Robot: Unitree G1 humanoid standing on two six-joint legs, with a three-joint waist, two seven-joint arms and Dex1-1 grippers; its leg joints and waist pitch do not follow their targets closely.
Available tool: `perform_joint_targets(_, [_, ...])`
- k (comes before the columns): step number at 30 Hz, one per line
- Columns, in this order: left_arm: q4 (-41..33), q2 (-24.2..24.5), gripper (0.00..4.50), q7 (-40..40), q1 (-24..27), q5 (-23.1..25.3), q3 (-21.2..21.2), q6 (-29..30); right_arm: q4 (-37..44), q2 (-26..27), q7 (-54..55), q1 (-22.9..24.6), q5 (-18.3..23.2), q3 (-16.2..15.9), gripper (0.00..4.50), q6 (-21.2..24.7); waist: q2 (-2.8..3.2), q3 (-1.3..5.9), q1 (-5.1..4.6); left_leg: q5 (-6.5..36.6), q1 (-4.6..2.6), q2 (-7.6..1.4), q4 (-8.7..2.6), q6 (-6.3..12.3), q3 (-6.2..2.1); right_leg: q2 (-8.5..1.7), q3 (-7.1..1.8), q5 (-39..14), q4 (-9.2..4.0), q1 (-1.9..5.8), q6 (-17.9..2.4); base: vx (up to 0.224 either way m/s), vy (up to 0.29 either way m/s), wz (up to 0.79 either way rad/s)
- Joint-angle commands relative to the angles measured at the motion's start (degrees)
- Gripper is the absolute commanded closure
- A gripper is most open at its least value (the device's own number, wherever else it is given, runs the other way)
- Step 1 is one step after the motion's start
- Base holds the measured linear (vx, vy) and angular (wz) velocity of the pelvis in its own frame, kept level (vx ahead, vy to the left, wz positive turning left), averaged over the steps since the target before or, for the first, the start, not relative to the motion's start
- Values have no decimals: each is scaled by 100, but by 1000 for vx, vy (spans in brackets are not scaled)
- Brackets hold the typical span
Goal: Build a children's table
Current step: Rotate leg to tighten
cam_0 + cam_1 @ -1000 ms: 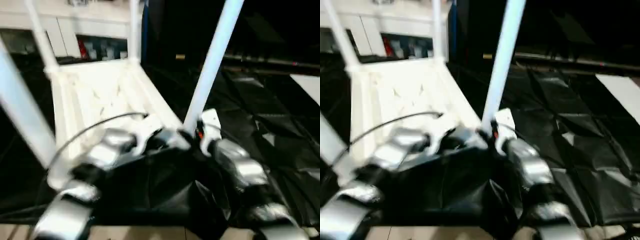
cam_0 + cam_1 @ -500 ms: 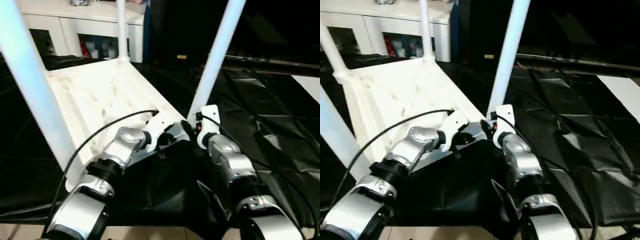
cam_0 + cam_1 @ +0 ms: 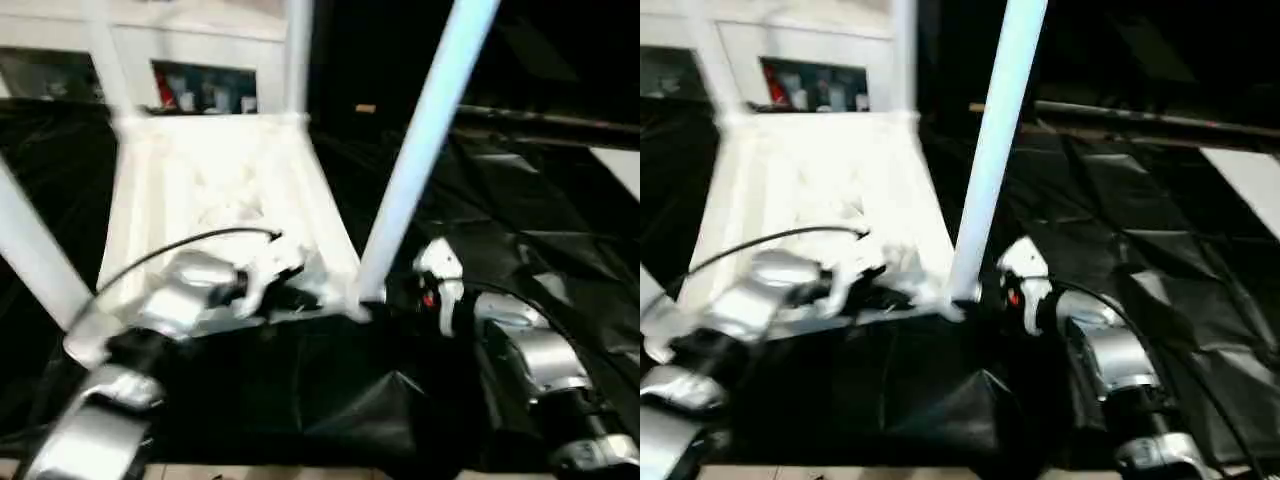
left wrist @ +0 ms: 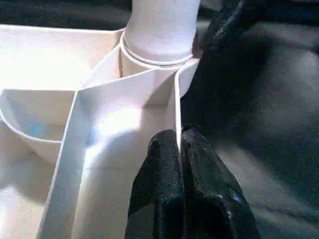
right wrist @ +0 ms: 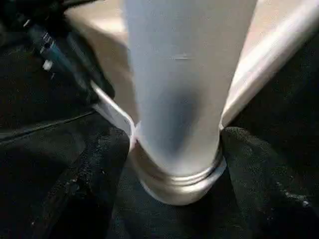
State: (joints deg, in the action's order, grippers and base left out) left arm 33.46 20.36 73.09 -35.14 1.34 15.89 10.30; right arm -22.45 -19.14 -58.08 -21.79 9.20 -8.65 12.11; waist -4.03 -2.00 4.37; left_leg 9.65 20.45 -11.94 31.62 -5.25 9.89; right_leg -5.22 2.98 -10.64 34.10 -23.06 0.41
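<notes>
The white tabletop (image 3: pixel 205 190) lies underside up on the black-draped work table (image 3: pixel 530 260), and all four tube legs stand in its corner sockets, so assembly looks nearly done. The near right leg (image 3: pixel 420 150) rises between the right gripper's (image 5: pixel 169 164) spread fingers, ungrasped. The left gripper (image 4: pixel 180 149) is clenched on the tabletop's thin edge rib. Remaining, likely: releasing and righting the table.

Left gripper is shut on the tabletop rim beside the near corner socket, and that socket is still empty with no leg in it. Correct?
Not quite. The left gripper is shut on the tabletop rim there, but the socket isn't empty: a leg stands in it, as the left wrist view shows.
</notes>
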Motion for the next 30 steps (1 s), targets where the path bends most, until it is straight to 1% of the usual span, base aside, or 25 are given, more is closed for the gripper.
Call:
perform_joint_targets(1, [-159,-160,450,320,142,-157,347,67,86,23,-322,103,14,-398,131,152,50,290,16,1039,-19,-121,-313,346,37,-212,-183,-118,-287,269,-1437,0,0,0])
perform_joint_targets(2, [-187,-137,450,349,159,-162,354,75,109,2,-363,109,25,-412,131,170,49,287,41,1039,-34,-127,-306,362,43,-222,-184,-75,-279,275,-1479,0,0,0])
perform_joint_targets(3, [-266,-90,450,404,200,-173,361,111,164,-68,-525,122,53,-470,131,254,24,281,66,1036,-32,-122,-309,372,49,-222,-182,-162,-279,285,-1463,0,0,0])
perform_joint_targets(4, [-289,-94,450,381,203,-174,349,124,168,-89,-567,126,33,-497,131,243,-3,283,75,1058,-37,-123,-307,378,54,-228,-184,-233,-286,286,-1447,0,0,0])
perform_joint_targets(5, [-294,-99,450,369,203,-173,345,128,167,-95,-576,127,24,-505,131,236,19,273,91,1125,-46,-132,-316,348,54,-241,-188,-399,-300,272,-1424,0,0,0])
perform_joint_targets(6, [-343,-105,450,357,204,-210,307,169,185,-65,-634,122,72,-521,156,307,6,265,91,1212,-45,-132,-325,299,53,-244,-189,-591,-317,269,-1377,0,0,0])
perform_joint_targets(8, [-406,-99,450,380,219,-230,287,213,244,-35,-683,123,117,-525,163,361,6,259,89,1343,-48,-137,-336,221,45,-255,-194,-844,-339,265,-1300,0,0,0])
perform_joint_targets(9, [-437,-91,450,400,233,-235,282,231,285,-18,-704,122,146,-524,168,403,20,258,86,1389,-52,-137,-338,188,44,-253,-200,-934,-346,258,-1262,0,0,0])
perform_joint_targets(10, [-437,-91,450,400,233,-235,282,231,285,-18,-704,122,146,-524,168,403,13,260,85,1391,-57,-137,-336,174,45,-251,-202,-943,-348,257,-1251,0,0,0])
perform_joint_targets(11, [-479,-80,450,434,269,-236,281,251,351,1,-738,125,199,-518,181,470,22,255,84,1402,-57,-135,-338,166,45,-248,-204,-959,-350,250,-1244,0,0,0])
perform_joint_targets(12, [-491,-77,450,440,279,-236,281,256,367,3,-747,128,211,-517,204,485,18,259,81,1445,-49,-131,-344,146,38,-250,-203,-1050,-358,261,-1199,0,0,0])
perform_joint_targets(14, [-539,-62,450,454,312,-250,292,281,411,-4,-757,143,232,-522,212,543,25,264,87,1389,-53,-132,-339,130,37,-246,-205,-963,-349,260,-1188,0,0,0])
perform_joint_targets(16, [-578,-59,450,470,336,-264,287,316,445,-4,-760,171,246,-517,224,585,16,275,81,1268,-42,-123,-328,151,39,-236,-201,-773,-327,272,-1204,0,0,0])
perform_joint_targets(20, [-558,-102,450,364,318,-248,243,339,396,28,-694,197,221,-481,229,555,13,280,79,1216,-44,-114,-315,175,45,-231,-201,-695,-318,274,-1239,0,0,0])
perform_joint_targets(21, [-528,-145,450,217,299,-220,195,353,332,77,-566,207,176,-443,232,497,21,274,82,1236,-45,-113,-320,173,43,-232,-200,-727,-322,273,-1238,0,0,0])
perform_joint_targets(23, [-346,-270,450,-233,205,-120,77,339,87,241,-80,144,24,-333,233,361,16,266,79,1285,-40,-113,-322,151,46,-234,-201,-815,-333,265,-1219,0,0,0])
perform_joint_targets(24, [-166,-372,450,-618,114,-30,-8,330,-149,389,405,59,-113,-235,235,286,8,235,58,1501,-36,-99,-347,42,40,-241,-202,-1311,-388,242,-1103,0,0,0])
perform_joint_targets(25, [-30,-451,450,-914,47,38,-63,330,-368,524,875,-26,-237,-147,239,259,13,229,53,1633,-50,-94,-357,-8,32,-241,-199,-1584,-410,232,-1046,-51,-4,-4])
perform_joint_targets(26, [104,-545,450,-1226,-22,97,-116,348,-564,652,1295,-105,-306,-50,241,283,-2,227,25,1804,-41,-87,-363,-98,10,-259,-198,-2063,-441,231,-899,-67,-3,-7])
perform_joint_targets(27, [287,-678,450,-1663,-116,175,-190,381,-835,832,1881,-214,-398,86,243,326,0,224,-6,1896,-35,-80,-374,-196,-9,-261,-192,-2420,-466,212,-760,-67,-3,-7])
perform_joint_targets(28, [367,-749,450,-1865,-157,205,-223,402,-950,923,2148,-259,-417,161,245,346,-9,220,-21,1989,-45,-65,-371,-208,-16,-263,-182,-2657,-499,201,-675,-64,-4,-6])
perform_joint_targets(29, [367,-749,450,-1865,-157,205,-223,402,-950,923,2148,-259,-417,161,247,346,-15,222,-27,2039,-54,-61,-362,-217,-26,-273,-177,-2854,-520,192,-598,0,0,0])
perform_joint_targets(30, [490,-950,450,-2289,-245,255,-275,491,-1124,1173,2679,-344,-365,361,249,414,-5,223,-51,2052,-68,-68,-353,-155,-17,-270,-200,-2898,-558,151,-529,0,0,0])
